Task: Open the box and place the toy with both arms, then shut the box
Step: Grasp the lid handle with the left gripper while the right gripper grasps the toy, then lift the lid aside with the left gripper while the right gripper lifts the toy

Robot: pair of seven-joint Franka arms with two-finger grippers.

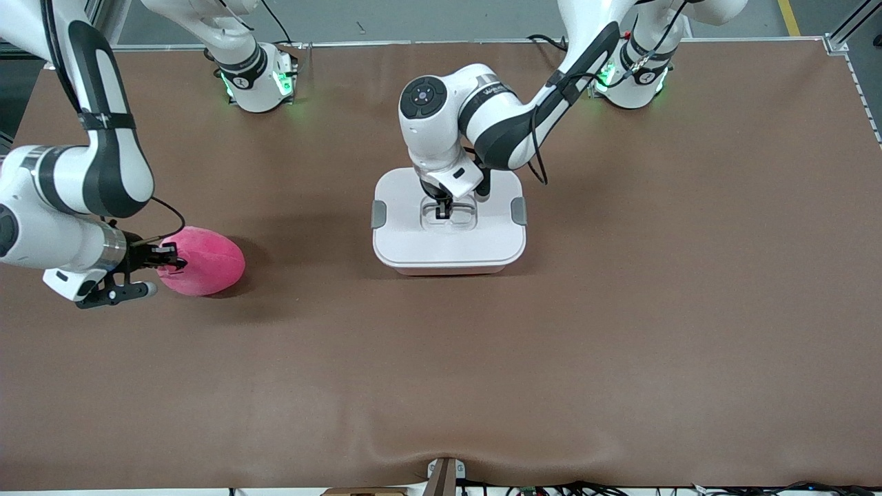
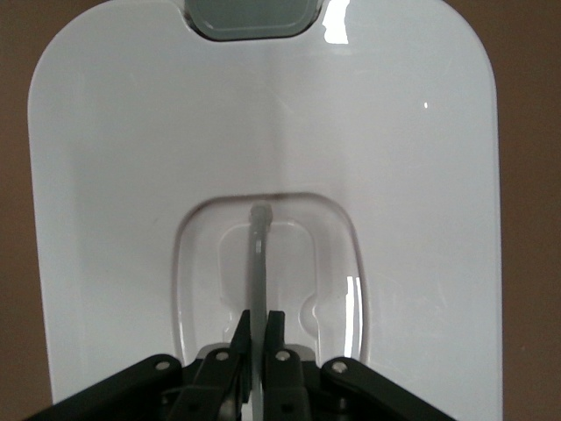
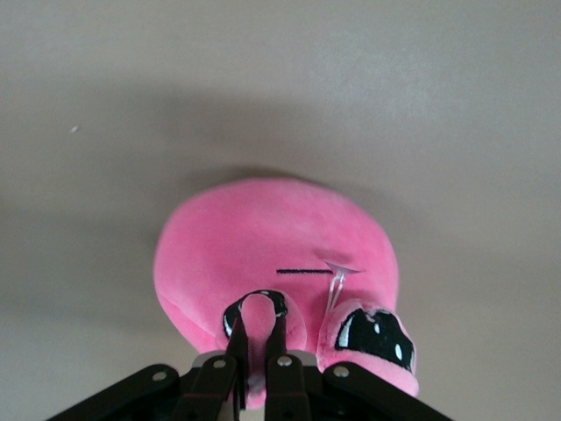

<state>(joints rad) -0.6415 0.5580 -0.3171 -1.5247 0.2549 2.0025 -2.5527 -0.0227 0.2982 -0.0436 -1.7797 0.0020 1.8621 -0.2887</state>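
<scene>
The box (image 1: 449, 241) stands mid-table with its white lid (image 2: 421, 202) on and grey clips (image 1: 378, 214) at both ends. My left gripper (image 1: 442, 209) is down in the lid's recessed clear handle (image 2: 259, 254), shut on the handle's thin bar. The hot-pink plush toy (image 1: 207, 260) lies on the table toward the right arm's end. My right gripper (image 1: 172, 262) is at the toy's end, shut on a small pink nub (image 3: 266, 326) of the toy. The toy's black eye patches (image 3: 375, 334) show in the right wrist view.
The brown table mat (image 1: 620, 310) spreads around both things. The arm bases (image 1: 256, 83) stand along the table's edge farthest from the front camera. A small bracket (image 1: 444, 475) and cables sit at the edge nearest that camera.
</scene>
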